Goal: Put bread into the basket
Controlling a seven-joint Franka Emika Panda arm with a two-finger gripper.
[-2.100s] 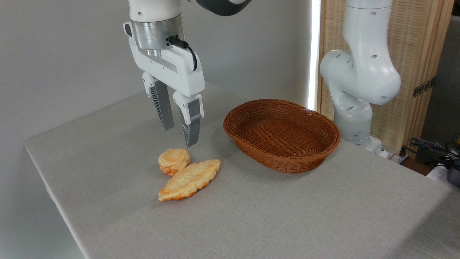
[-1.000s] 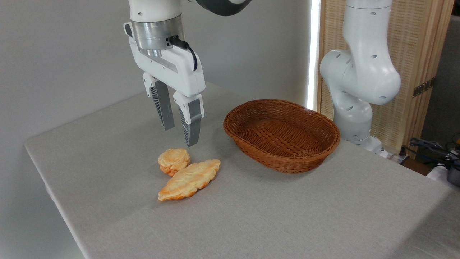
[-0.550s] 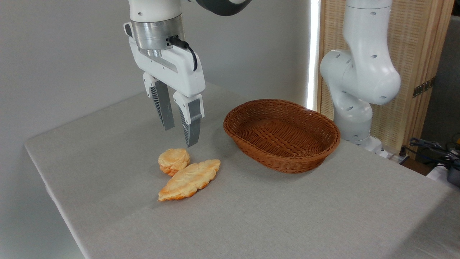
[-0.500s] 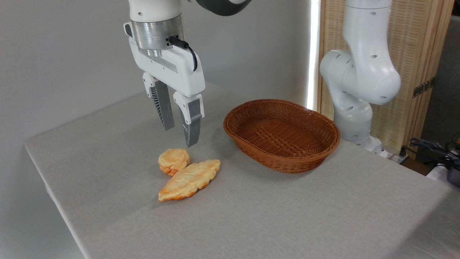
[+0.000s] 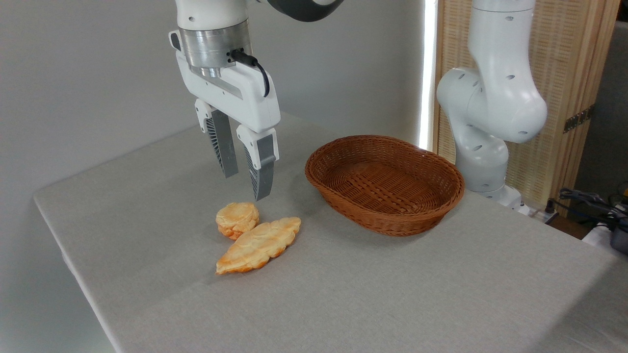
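The bread (image 5: 237, 218), a small round puffy bun with orange-brown edges, lies on the grey tablecloth left of centre. It touches a longer leaf-shaped pastry (image 5: 258, 244) in front of it. My gripper (image 5: 245, 187) hangs well above the table, pointing down, its two grey fingers fully open and nothing between them. The near fingertip appears near the bun's upper right edge in the picture. The basket (image 5: 384, 183), oval brown wicker, stands empty to the right of the gripper.
The arm's white base and joints (image 5: 490, 108) rise behind the basket at the right. A slatted wooden screen (image 5: 574, 98) stands beyond. Cables (image 5: 593, 203) lie at the far right. The table's left edge (image 5: 73, 264) drops off near the bun.
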